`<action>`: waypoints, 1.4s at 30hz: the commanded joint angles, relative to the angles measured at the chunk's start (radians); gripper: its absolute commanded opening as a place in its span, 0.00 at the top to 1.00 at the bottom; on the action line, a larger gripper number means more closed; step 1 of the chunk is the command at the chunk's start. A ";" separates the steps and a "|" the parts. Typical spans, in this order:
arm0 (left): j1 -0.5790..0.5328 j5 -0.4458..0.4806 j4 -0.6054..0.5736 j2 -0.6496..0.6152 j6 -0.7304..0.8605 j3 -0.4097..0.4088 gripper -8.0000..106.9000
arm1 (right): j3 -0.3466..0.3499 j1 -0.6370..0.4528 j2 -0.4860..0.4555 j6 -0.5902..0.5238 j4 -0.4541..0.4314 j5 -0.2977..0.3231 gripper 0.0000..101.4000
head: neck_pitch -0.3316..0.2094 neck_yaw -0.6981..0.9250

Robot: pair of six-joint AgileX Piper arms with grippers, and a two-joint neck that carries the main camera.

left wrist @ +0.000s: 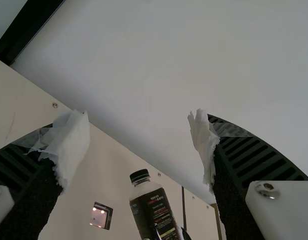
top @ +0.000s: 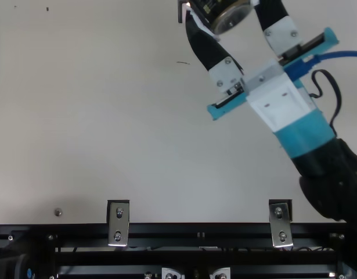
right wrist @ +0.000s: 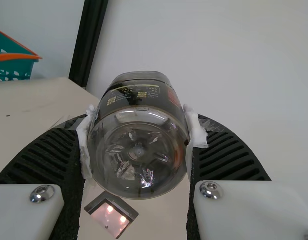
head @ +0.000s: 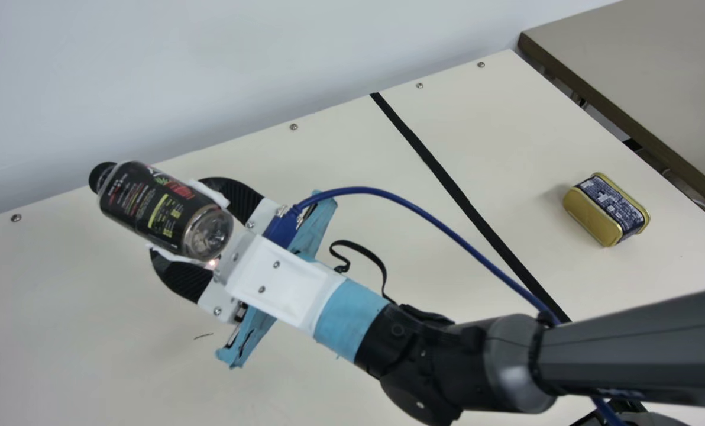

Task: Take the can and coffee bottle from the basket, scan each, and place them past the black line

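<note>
My right gripper (head: 201, 236) is shut on the dark-labelled coffee bottle (head: 157, 207), which it holds tilted, black cap pointing away. In the right wrist view the right gripper (right wrist: 138, 145) has its padded fingers at both sides of the bottle's clear base (right wrist: 138, 150). The scanner's lit window (right wrist: 111, 215) shows below the bottle there. The gold can (head: 607, 208) lies on its side beyond the black line (head: 459, 195). In the left wrist view my left gripper (left wrist: 138, 145) stands open, nothing between its fingertips; the bottle (left wrist: 155, 212) is farther off.
A green basket with an orange handle (right wrist: 16, 57) stands at the table's far side in the right wrist view. A blue cable (head: 411, 207) loops from the right gripper over the black line. The wall (head: 210, 71) rises behind the table, and another table (head: 654, 77) stands beyond its edge.
</note>
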 commanded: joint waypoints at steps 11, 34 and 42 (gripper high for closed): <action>0.000 0.000 0.000 0.000 0.000 0.000 0.15 | -0.076 -0.008 0.163 0.040 0.015 -0.044 1.00 | 0.000 -0.016; 0.000 0.000 0.000 0.000 0.000 0.000 0.15 | -0.162 -0.096 0.168 -0.003 0.032 -0.005 1.00 | 0.000 -0.016; 0.000 0.000 0.000 0.000 0.000 0.000 0.15 | -0.112 -0.225 0.104 -0.053 0.052 0.006 1.00 | 0.000 -0.016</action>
